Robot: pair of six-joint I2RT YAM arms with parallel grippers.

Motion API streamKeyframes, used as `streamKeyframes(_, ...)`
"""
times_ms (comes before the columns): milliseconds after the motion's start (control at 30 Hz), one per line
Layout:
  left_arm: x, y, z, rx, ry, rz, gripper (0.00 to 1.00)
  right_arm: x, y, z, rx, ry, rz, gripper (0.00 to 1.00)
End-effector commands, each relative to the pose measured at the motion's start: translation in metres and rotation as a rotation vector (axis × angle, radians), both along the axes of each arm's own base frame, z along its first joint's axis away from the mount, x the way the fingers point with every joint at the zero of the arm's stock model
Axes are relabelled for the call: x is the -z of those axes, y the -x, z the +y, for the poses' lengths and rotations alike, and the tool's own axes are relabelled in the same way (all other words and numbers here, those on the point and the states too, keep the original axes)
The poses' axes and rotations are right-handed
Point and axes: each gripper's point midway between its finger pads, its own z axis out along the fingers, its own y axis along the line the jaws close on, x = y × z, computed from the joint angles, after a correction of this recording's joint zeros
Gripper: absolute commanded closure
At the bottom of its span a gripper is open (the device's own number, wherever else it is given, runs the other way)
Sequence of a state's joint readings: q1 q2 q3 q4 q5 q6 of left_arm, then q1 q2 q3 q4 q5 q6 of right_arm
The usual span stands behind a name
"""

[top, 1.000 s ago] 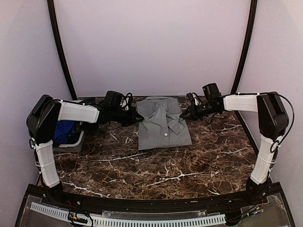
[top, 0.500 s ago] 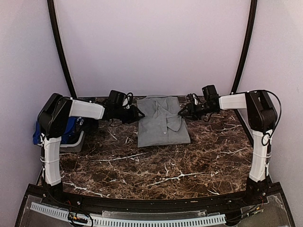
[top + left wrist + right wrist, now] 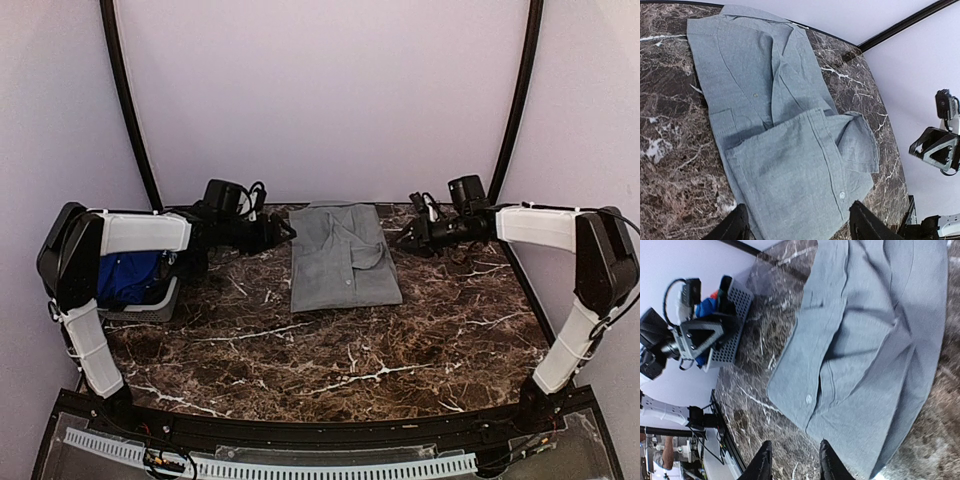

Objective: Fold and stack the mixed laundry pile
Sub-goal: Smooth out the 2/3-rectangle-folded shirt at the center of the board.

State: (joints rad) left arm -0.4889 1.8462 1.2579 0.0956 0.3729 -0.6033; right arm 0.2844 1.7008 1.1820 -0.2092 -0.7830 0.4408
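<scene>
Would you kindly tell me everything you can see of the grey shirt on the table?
The grey shirt is a button-up of thin woven-looking cloth, with small pale buttons, a collar at its far end and a chest pocket. Folded into a rough rectangle, one sleeve laid across the front, it lies flat and slightly creased at the far middle of the marble table. No fingers grip it.

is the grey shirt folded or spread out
Folded: the grey shirt lies as a compact rectangle, with a sleeve doubled across its front.
</scene>
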Motion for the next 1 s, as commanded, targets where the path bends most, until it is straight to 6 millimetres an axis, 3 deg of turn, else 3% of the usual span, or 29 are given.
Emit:
streamKeyframes(0,-0.006,0.024,0.0,0.033,-0.014,-0.022,0.32,0.058,0.041,0.017,-0.048,0.1,0.107,0.76)
streamKeyframes(100,-0.005,0.032,-0.003,0.043,-0.013,-0.019,0.32,0.08,0.049,0.026,-0.068,0.128,0.141,0.86)
streamKeyframes(167,-0.004,0.035,-0.006,0.051,-0.019,-0.022,0.32,0.088,0.043,0.031,-0.068,0.142,0.132,0.89)
streamKeyframes(533,-0.008,0.034,-0.005,0.047,-0.041,-0.037,0.31,0.104,-0.031,0.071,-0.095,0.121,0.108,0.9)
streamKeyframes(800,-0.006,0.031,-0.005,0.054,-0.065,-0.043,0.3,0.122,-0.067,0.085,-0.091,0.113,0.124,0.82)
streamKeyframes(967,-0.001,0.029,-0.008,0.069,-0.071,-0.044,0.24,0.124,-0.085,0.082,-0.066,0.07,0.138,0.69)
